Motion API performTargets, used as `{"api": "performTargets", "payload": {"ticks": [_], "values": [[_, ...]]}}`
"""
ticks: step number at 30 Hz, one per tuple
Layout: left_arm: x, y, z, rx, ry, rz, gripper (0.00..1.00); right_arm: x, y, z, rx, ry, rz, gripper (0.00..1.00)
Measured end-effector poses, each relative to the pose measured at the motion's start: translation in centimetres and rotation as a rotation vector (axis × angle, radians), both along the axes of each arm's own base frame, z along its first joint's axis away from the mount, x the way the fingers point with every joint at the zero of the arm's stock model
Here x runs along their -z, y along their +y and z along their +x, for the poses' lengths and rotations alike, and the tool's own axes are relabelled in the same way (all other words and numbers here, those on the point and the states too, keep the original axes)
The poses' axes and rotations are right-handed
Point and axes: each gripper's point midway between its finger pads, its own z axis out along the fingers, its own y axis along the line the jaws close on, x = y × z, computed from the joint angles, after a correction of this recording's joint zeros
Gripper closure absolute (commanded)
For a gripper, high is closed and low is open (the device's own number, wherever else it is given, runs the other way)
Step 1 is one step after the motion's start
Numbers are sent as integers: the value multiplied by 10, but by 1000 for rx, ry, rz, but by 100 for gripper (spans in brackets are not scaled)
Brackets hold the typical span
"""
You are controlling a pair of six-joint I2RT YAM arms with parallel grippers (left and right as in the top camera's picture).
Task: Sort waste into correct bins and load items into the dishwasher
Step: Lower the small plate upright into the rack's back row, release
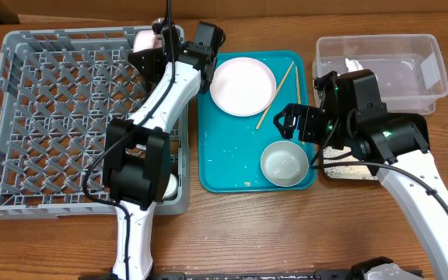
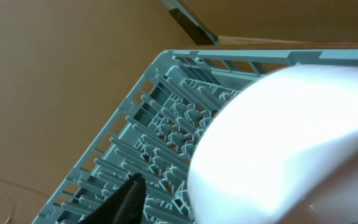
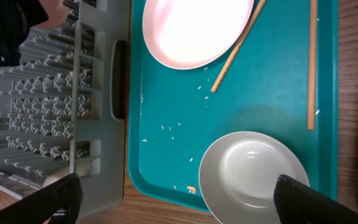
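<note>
Left tool [image 1: 152, 40] was letting go of a bowl at the rack's [image 1: 53, 117] upper right; right tool [image 1: 292, 124] sat wide open by another bowl [image 3: 253, 180].

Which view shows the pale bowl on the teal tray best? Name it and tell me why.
Right wrist: the bowl fills the lower frame, its inside plainly visible, only the bottom edge cropped. Overhead shows the bowl whole but small. Left wrist misses it, showing only the dish rack and another white bowl.

overhead faces straight down; left wrist close against the rack [image 2: 148, 149]; right wrist above tray [image 3: 260, 93], rack at left.
</note>
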Motion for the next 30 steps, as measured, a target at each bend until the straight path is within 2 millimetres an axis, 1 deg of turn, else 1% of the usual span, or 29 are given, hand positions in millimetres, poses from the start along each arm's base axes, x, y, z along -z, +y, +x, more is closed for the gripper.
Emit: {"api": "performTargets", "payload": {"ticks": [4, 7, 11, 14, 18, 23, 27, 28, 30], "values": [[2, -5, 0, 18, 23, 0, 43, 0, 0, 0, 0, 0, 0, 0], [2, -12, 1, 37, 39, 3, 33, 0, 0, 0, 0, 0, 0, 0], [3, -23, 0, 67, 63, 13, 26, 0, 0, 0, 0, -1, 0, 0], [3, -31, 0, 89, 93, 28, 24, 0, 0, 0, 0, 0, 0, 0], [5, -41, -4, 122, 155, 55, 24, 0, 0, 0, 0, 0, 0, 0], [11, -62, -11, 182, 234, 70, 24, 0, 0, 0, 0, 0, 0, 0], [20, -80, -15, 237, 277, 39, 23, 0, 0, 0, 0, 0, 0, 0], [23, -83, -16, 246, 286, 25, 20, 0, 0, 0, 0, 0, 0, 0], [29, -88, -16, 265, 299, -7, 19, 0, 0, 0, 0, 0, 0, 0]]}}
